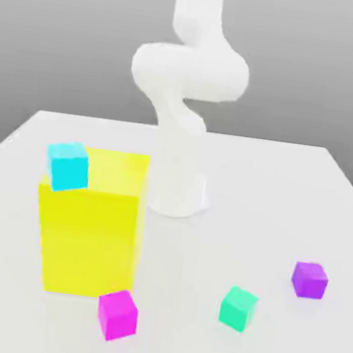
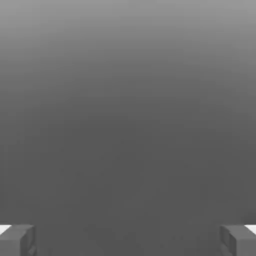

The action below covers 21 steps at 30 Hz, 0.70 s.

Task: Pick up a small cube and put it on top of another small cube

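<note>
The small cube (image 1: 237, 308), mint-green, rests on the white table (image 1: 287, 194) toward the front on the exterior view's right. A purple cube (image 1: 309, 279) lies a little behind it and further right. A magenta cube (image 1: 117, 314) sits at the front, touching or nearly touching the foot of the yellow block (image 1: 90, 231). A cyan cube (image 1: 68, 165) stands on top of that block at its left corner. In the hand view my gripper (image 2: 128, 242) is open, its fingertips (image 2: 17, 240) far apart with nothing between them and plain grey behind.
The white arm (image 1: 189, 71) rises from its base (image 1: 177, 195) at the table's middle back and leaves the picture upward. The tall yellow block takes up the left of the table. Bare table lies between the magenta and mint-green cubes.
</note>
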Each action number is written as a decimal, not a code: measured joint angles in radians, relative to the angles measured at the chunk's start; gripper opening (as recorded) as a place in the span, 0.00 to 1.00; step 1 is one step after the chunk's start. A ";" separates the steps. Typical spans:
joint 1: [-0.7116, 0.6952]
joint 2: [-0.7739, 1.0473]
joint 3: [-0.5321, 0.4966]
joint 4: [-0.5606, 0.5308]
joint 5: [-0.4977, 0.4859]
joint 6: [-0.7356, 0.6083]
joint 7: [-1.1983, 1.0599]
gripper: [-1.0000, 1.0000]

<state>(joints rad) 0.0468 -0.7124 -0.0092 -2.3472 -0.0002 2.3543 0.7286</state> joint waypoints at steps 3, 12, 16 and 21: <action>0.058 0.118 -0.010 -0.062 0.004 0.072 -0.098 0.50; 0.202 0.445 -0.016 -0.235 0.022 0.274 -0.379 0.50; 0.250 0.590 -0.003 -0.312 0.027 0.363 -0.501 0.50; 0.296 0.771 0.025 -0.401 0.001 0.477 -0.622 0.50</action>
<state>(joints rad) 0.3429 0.0587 0.0155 -2.7487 0.0011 2.8316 0.1067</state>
